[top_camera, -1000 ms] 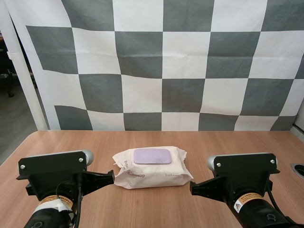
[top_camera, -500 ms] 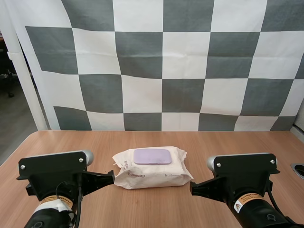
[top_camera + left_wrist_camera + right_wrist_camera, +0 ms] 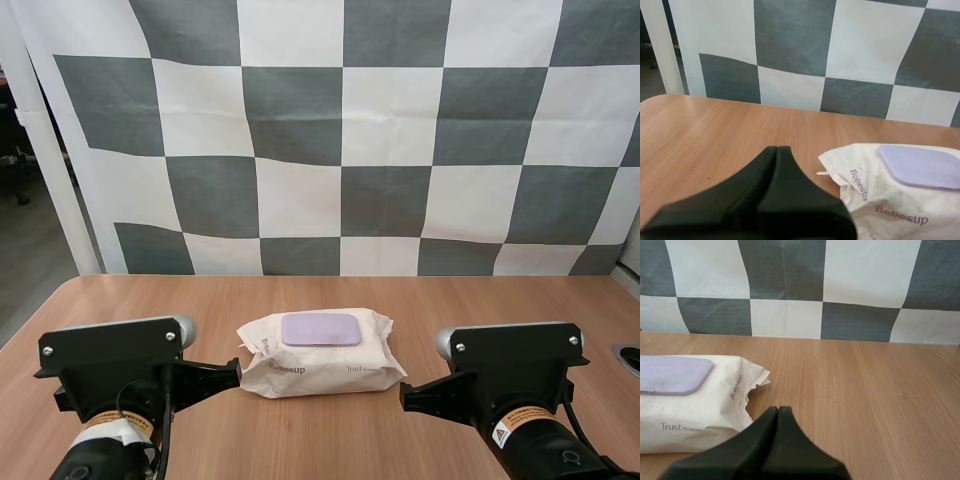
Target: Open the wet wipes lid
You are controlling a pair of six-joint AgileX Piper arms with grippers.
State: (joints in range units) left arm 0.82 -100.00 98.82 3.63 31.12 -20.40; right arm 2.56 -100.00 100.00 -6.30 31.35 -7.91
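Note:
A white pack of wet wipes (image 3: 320,356) lies flat in the middle of the wooden table (image 3: 320,300), its lilac lid (image 3: 320,329) closed on top. My left gripper (image 3: 776,150) is shut, a dark wedge just left of the pack (image 3: 900,200), short of its crinkled end and apart from it. My right gripper (image 3: 778,410) is shut too, just right of the pack (image 3: 695,400) and apart from it. The lid (image 3: 917,166) lies flat and closed beyond the left fingers; its corner (image 3: 672,374) lies flat beside the right ones. Both arms (image 3: 110,390) (image 3: 510,385) sit at the near edge, flanking the pack.
Bare wood stretches behind the pack to the table's far edge and out to both sides. A small dark round fitting (image 3: 628,355) sits at the table's right edge.

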